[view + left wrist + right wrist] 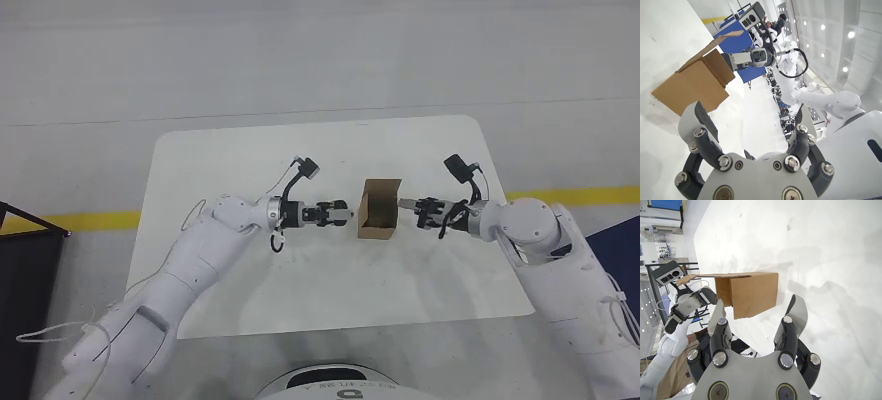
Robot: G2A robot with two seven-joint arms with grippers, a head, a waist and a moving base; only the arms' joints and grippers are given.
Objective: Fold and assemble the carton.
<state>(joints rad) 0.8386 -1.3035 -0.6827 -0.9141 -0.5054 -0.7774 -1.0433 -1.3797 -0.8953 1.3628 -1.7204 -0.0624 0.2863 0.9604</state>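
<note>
Jaws first: both sets are spread wide open with nothing in them. The left jaws sit just left of centre in the top view and the right jaws just right of centre, pointing at each other with the carton [379, 210] between them. Each set of tips is right beside a carton wall. I honestly can't tell if either one is actually touching.

The carton stands on the white tabletop [250, 160], a little right of the centre of the frame. It looks partly formed: the walls are up and squared, and the top end is open. One flap [728, 37] is sticking out loose past the open end instead of being folded in.

My read on handling is that it's plain brown cardboard, so super light. The flat panels should be stiff, and it should only want to bend along the creases. On that smooth tabletop it'll probably skate away if it's pushed from one side only, so I'd brace one wall while the other side works the flap.

I'd pinch the flap by its free edge and fold it about the crease. Squeezing mid-wall seems like a good way to dent it or knock it out of square.
</note>
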